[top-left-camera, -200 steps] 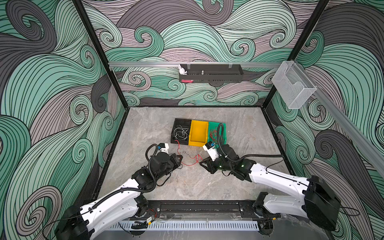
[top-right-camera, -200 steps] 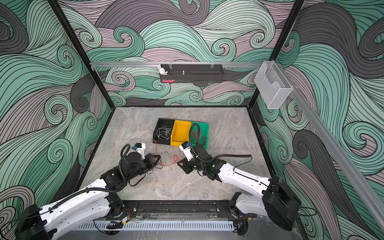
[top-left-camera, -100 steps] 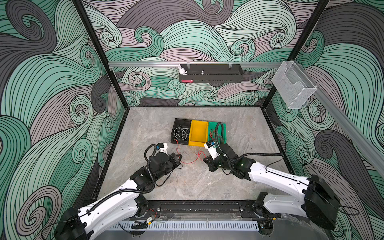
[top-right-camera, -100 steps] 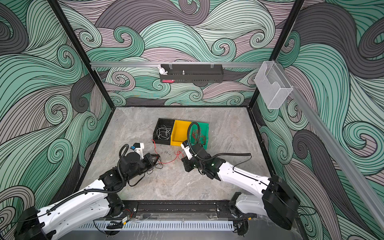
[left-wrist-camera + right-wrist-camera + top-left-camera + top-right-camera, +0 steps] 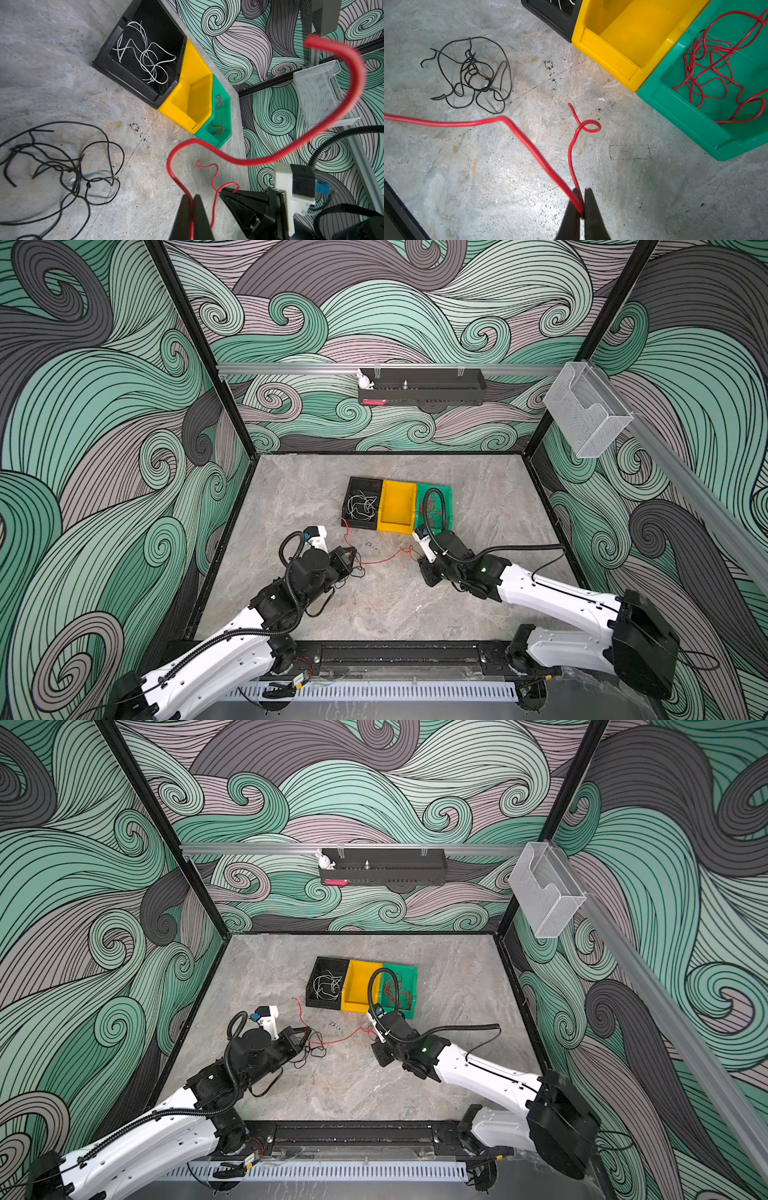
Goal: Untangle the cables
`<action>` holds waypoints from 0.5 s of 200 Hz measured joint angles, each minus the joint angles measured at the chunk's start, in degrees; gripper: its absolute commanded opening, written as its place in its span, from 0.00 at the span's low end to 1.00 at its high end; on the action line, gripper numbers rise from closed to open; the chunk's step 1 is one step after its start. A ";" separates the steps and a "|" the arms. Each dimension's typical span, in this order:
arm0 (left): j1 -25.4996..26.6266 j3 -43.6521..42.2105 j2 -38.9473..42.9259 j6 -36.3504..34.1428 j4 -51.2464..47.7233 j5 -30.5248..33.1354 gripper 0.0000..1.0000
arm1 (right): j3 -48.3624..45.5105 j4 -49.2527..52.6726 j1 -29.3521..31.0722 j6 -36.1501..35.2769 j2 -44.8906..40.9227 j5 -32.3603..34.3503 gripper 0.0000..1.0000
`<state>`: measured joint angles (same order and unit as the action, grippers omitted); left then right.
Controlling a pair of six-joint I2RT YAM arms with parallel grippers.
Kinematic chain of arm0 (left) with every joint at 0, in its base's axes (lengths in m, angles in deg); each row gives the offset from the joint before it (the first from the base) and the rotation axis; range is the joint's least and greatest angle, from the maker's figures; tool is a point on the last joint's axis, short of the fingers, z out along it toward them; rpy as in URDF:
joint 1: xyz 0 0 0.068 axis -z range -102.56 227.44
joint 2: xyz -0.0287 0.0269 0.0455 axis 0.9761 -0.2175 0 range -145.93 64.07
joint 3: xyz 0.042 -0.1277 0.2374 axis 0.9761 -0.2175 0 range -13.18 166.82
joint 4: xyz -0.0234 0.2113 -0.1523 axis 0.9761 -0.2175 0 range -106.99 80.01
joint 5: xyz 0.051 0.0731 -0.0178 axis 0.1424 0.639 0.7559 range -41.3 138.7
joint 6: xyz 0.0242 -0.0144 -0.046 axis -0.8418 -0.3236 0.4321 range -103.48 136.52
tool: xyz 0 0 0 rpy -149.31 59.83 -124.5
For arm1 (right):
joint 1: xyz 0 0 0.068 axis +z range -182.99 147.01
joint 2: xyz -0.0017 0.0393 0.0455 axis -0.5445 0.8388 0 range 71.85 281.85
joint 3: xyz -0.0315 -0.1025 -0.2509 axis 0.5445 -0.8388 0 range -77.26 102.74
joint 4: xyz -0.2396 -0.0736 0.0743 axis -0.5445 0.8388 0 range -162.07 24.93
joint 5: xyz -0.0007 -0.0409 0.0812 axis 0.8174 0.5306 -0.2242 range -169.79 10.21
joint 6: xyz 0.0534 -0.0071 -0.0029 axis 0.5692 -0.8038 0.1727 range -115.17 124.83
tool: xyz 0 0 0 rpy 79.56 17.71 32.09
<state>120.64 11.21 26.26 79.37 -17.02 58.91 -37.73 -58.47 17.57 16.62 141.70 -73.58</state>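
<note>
Stone tabletop (image 5: 654, 197); I see left gripper (image 5: 192, 199) and right gripper (image 5: 582, 199) each clamped on one red cable (image 5: 545, 164).

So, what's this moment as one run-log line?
left claw: shut on red wire | right claw: shut on red wire | black wires: tangled, on table

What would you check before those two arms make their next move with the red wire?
1. Left gripper shut on the red cable: ok.
2. Right gripper shut on the same cable: ok.
3. Red cable lies apart from the black tangle: ok.
4. Cable curves loosely between the grippers, not taut: ok.
5. Green bin has room for another red cable: ok.
6. Black tangle undone: not ok, it is knotted on the table.
</note>
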 measured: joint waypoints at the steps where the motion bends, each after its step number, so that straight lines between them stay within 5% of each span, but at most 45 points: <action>1: 0.00 0.00 0.07 -0.04 -0.04 0.02 0.00 | 0.00 0.02 0.00 -0.09 -0.02 0.00 0.08; 100: -0.44 0.11 -3.43 -2.38 0.42 -0.90 0.02 | -0.96 -0.09 1.81 -1.73 -4.59 -7.39 0.08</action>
<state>120.20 11.31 22.83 76.99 -16.61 58.02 -38.69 -58.55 19.39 14.89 137.11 -80.96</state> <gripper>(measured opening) 0.049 0.083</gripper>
